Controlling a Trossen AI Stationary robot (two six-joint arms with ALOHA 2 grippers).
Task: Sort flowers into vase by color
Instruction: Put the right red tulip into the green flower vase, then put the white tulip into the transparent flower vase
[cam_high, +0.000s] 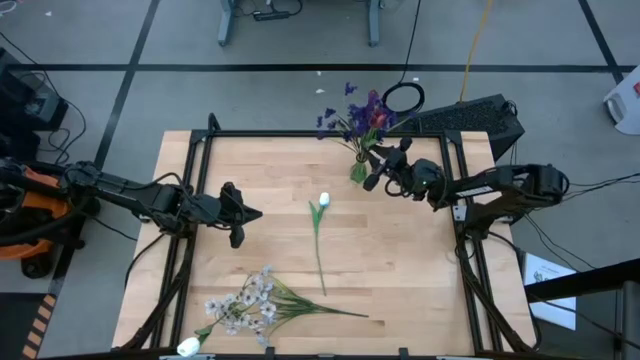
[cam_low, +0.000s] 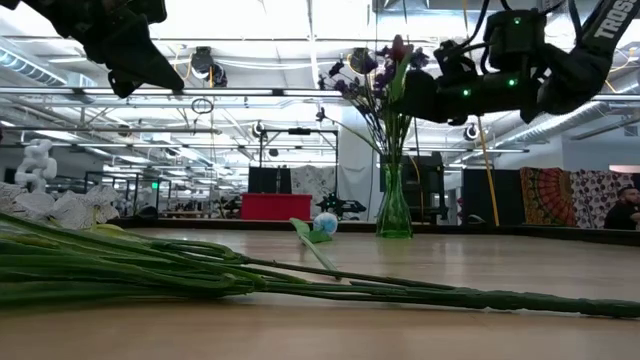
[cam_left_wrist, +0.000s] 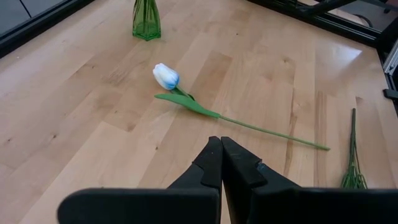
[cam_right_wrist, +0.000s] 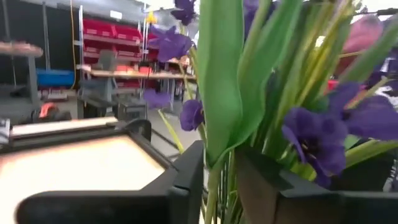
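Step in hand, as you can judge it: a stem is being let go into the vase, with three more items left on the table to sort.

Left side first. Your left gripper (cam_high: 250, 214) hangs above the table left of centre, fingers pressed together and holding nothing; its wrist view shows the closed tips with bare wood under them. Near the front edge on that side lies the white blossom spray (cam_high: 240, 305), its long stems running rightward across the boards.

Centre. The white tulip (cam_high: 323, 202) lies flat, bud toward the back, stem trailing toward the front. It sits just right of the left gripper, apart from it and not touched.

Right side. The green glass vase (cam_low: 393, 208) stands upright at the back of the table and already carries the purple flowers (cam_high: 362, 108) plus a dark red bud (cam_high: 379, 120). Your right gripper (cam_high: 374, 168) is at the bouquet, level with the stems above the vase mouth. In its wrist view a broad green leaf and stems run between the two fingers, which stand slightly parted; you cannot tell whether they grip or have already released.

Next move, by judgement: back the right gripper clear without dragging the stems out, then go for the tulip.
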